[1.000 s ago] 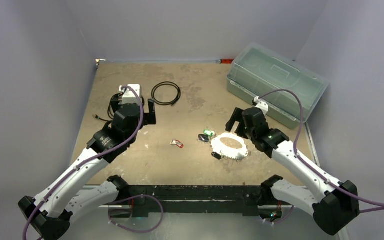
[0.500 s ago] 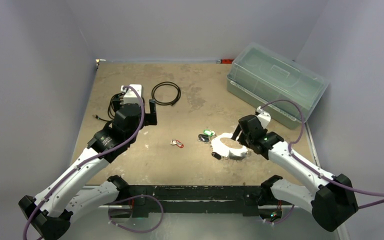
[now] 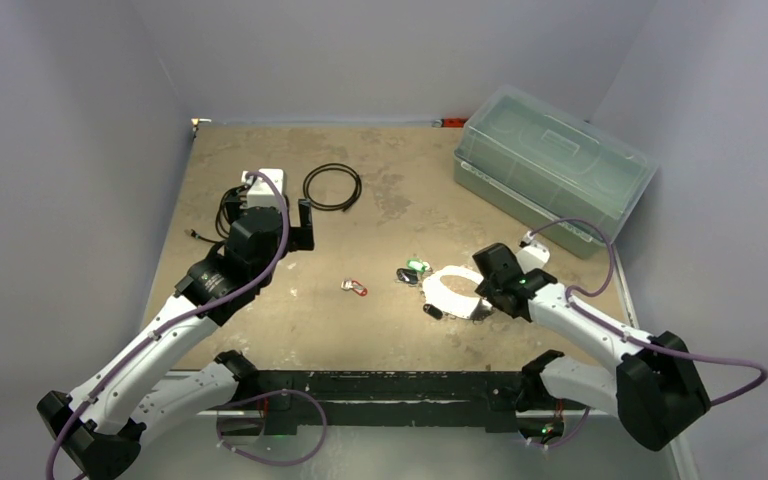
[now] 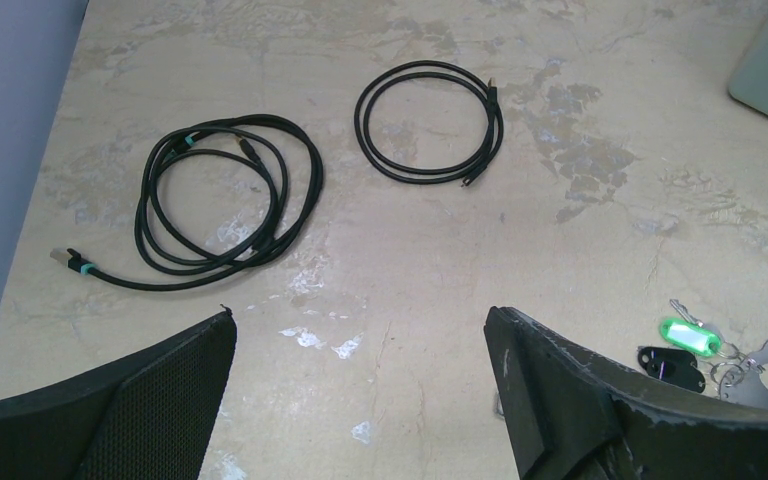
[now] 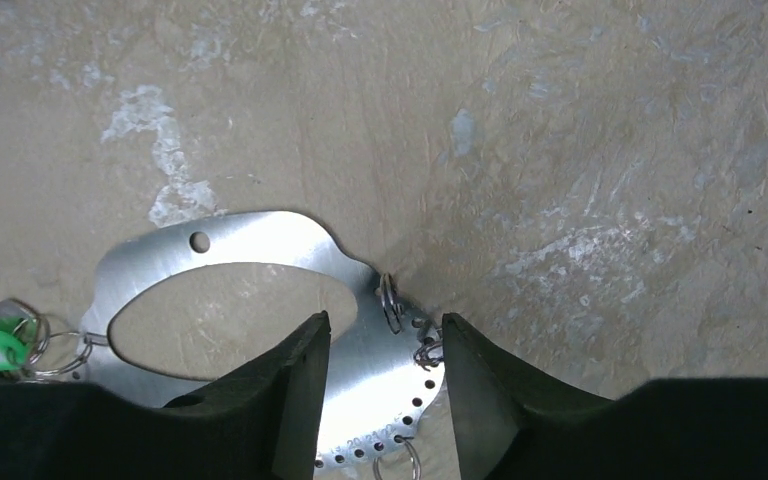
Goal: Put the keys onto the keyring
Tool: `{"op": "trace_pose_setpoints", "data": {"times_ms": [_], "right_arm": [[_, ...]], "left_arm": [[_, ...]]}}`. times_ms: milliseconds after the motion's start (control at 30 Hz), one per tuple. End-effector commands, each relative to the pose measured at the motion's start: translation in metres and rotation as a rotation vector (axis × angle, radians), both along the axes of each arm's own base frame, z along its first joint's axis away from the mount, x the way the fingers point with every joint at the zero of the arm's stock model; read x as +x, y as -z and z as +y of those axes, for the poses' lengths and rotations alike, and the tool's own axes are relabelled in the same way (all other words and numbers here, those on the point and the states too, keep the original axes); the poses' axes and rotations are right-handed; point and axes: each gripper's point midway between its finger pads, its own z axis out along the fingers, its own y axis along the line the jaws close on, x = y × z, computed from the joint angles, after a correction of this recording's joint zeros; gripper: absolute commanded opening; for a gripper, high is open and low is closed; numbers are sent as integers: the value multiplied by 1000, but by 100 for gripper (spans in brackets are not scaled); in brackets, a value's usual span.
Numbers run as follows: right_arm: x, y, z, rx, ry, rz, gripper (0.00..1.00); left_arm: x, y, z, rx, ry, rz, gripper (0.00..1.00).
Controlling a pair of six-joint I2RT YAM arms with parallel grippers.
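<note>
While I am watching from overhead, the right end effector (image 3: 480,292) is sitting on the right side of the keyring (image 3: 450,290), right of centre on the desk (image 3: 380,200). Its fingers (image 5: 295,390) are straddling the ring's metal band, half closed; I cannot tell whether they are gripping. The stamped characters (image 5: 360,445) there are too small to read. The green key (image 3: 418,266), black key (image 3: 407,276) and red key (image 3: 355,288) are lying left of the ring. The left end effector (image 4: 360,400) is gaping wide, holding nothing.

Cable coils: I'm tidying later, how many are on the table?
2. A big loose coil lies left in the left wrist view; a small coil lies right of it, further back. More may be hidden.
</note>
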Motion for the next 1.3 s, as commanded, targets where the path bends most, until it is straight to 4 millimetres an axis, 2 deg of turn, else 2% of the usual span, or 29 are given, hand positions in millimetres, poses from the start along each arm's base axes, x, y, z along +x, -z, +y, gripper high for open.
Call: {"op": "trace_pose_setpoints", "data": {"times_ms": [0,233,700,1267], "right_arm": [[11,0,0,-3,32,-40,47],[13,2,0,-7,25,-36,35],[10,8,-3,-16,24,-2,25],[4,18,-3,-17,26,38,18]], "left_arm": [[2,-10,1,-10,4,-32,95],[1,-12,1,-14,3,-38,95],[1,-12,1,-16,9,-38,95],[1,-11,0,-16,13,-34,95]]}}
